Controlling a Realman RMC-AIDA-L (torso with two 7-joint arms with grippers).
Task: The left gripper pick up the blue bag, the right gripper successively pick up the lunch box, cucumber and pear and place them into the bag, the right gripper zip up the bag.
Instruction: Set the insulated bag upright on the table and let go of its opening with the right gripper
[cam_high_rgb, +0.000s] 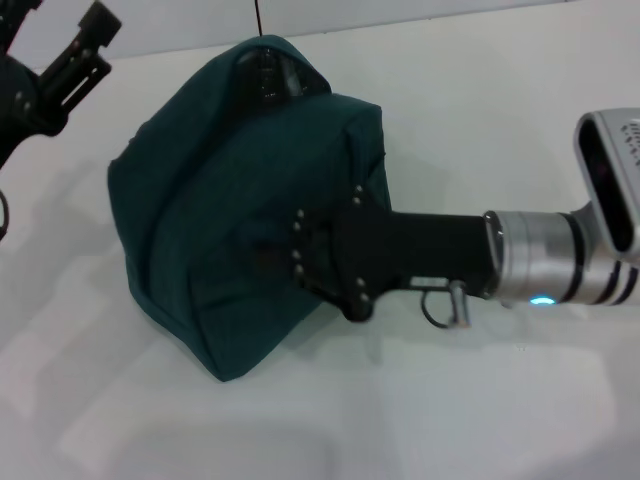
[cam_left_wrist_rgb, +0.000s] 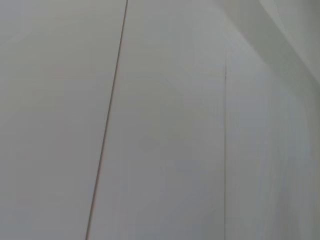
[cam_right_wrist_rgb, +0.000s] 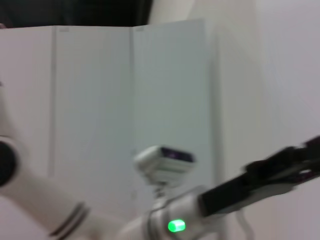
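My right gripper (cam_high_rgb: 300, 262), black metal on a silver-banded wrist, reaches across the white table (cam_high_rgb: 420, 420) and presses against the side of the slumped dark teal fabric bag (cam_high_rgb: 230, 200); its fingertips are hidden, so I cannot tell their state. I judge this the zipping step; I should pull steadily along the seam. Farther off, my left gripper (cam_high_rgb: 85, 50) hangs spread, clear of the bag. No writing is legible.

lab setup: plain white table (cam_high_rgb: 420, 420), white panels (cam_right_wrist_rgb: 100, 100).
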